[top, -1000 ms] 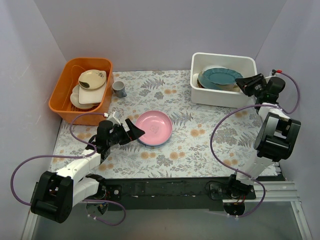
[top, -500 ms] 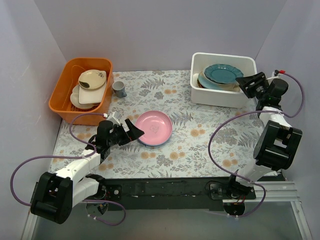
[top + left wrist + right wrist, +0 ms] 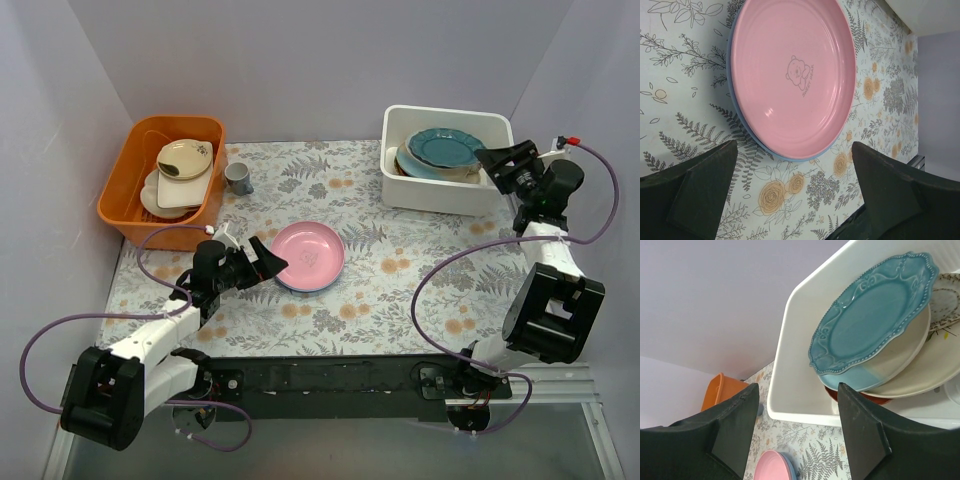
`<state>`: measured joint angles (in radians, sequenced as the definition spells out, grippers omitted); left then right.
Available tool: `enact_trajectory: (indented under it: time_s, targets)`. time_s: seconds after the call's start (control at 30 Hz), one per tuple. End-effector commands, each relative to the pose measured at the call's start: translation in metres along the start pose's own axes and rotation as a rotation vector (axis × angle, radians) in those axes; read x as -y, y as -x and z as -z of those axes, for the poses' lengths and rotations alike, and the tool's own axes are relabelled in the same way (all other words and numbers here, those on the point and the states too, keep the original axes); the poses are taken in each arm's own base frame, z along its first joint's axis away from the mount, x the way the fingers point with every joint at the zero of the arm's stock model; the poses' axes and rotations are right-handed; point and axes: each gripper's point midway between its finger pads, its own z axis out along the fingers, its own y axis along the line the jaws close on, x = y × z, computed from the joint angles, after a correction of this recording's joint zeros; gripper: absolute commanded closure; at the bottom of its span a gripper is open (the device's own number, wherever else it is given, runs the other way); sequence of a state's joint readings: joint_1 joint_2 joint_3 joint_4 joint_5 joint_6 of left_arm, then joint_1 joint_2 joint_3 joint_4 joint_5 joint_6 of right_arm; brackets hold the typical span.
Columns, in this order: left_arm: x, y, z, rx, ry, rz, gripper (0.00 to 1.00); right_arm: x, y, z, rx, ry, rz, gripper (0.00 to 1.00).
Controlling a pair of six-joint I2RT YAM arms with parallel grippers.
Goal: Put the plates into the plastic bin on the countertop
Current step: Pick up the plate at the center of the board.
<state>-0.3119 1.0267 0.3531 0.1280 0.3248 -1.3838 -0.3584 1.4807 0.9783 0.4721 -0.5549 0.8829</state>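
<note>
We find the plastic bin [image 3: 440, 196] at the far right corner of the countertop [image 3: 400, 275], holding a leaning stack of plates. The teal scalloped plate [image 3: 872, 310] lies uppermost, resting on a cream-and-blue plate [image 3: 890, 367], with a paler plate bearing a leaf sprig [image 3: 946, 302] behind and a reddish rim just showing beneath. The right gripper [image 3: 503, 161] hangs at the bin's right rim, above and beside the stack; its fingers stand apart and we see nothing between them. At mid-counter the pink plate [image 3: 792, 75], printed with a small bear, sits on a light blue plate [image 3: 745, 131] of which only the edge shows. The left gripper [image 3: 270, 257] is low at the left edge of this pair, its fingers spread wide to either side of the near rim and clamped on nothing. At far left an orange tub [image 3: 118, 195] holds beige dishes [image 3: 180, 172], with a small grey cup [image 3: 238, 178] on the counter just beside it.
</note>
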Motion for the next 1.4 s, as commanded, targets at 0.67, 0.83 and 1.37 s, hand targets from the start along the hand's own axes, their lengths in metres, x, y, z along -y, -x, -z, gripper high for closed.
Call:
enact_trajectory:
  time_s: [0.67,0.83,1.37]
  targets:
    - [-0.038,-0.029,-0.04,-0.1,0.053,0.022,0.4,-0.075,-0.221,0.061,-0.448,0.232,0.169,0.3]
    - [-0.05,-0.035,-0.042,-0.093,0.081,0.036,0.81,-0.057,-0.269,0.076,-0.541,0.19,0.207,0.3]
    - [-0.04,-0.024,-0.026,-0.047,0.087,0.02,1.0,-0.064,-0.354,0.078,-0.763,0.224,0.236,0.33]
